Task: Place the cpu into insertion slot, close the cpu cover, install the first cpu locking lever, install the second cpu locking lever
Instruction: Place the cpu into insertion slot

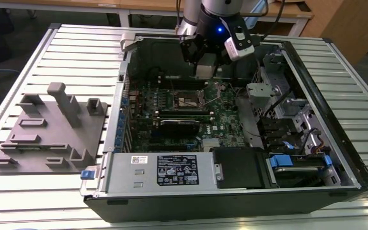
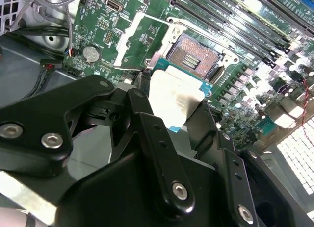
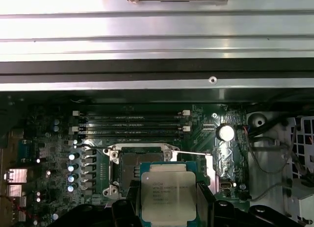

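Hovering beside the small square dark insertion slot (image 1: 187,99) of the green motherboard (image 1: 227,125) in the exterior view, the arm's black gripper (image 1: 204,67) pinches the flat, silver-topped square cpu (image 1: 205,72). In the second wrist view, the thin silvery cpu cover (image 2: 125,43) lies flipped open beside the slot. In the first wrist view, the unseated chip overlaps the slot's edge.

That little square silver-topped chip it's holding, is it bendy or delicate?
Probably stiff: the small square chip with a silver-grey metal top looks like a flat, rigid plate. Likely light, being thin. Its smooth metal top may be slippery.
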You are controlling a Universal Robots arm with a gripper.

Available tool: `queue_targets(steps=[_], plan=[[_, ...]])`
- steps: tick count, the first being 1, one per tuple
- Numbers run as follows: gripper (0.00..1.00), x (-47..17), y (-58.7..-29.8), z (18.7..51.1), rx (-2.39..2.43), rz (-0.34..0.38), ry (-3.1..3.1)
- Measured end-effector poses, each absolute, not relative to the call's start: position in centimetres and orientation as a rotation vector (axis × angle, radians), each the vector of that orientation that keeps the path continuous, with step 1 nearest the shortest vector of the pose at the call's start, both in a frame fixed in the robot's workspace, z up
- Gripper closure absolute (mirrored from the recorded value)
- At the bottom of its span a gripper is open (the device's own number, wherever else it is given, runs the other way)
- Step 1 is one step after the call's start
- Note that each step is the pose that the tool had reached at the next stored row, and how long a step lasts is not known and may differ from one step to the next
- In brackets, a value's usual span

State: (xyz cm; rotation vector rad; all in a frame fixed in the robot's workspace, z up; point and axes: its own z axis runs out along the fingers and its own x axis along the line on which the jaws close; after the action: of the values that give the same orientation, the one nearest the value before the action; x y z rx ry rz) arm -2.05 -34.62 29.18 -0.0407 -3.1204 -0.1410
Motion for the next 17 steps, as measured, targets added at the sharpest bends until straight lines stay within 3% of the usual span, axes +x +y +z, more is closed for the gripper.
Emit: queue_targets(steps=[17], plan=[[0.46,-2.33,-34.62,28.36,-0.041,-0.14,-3.12]])
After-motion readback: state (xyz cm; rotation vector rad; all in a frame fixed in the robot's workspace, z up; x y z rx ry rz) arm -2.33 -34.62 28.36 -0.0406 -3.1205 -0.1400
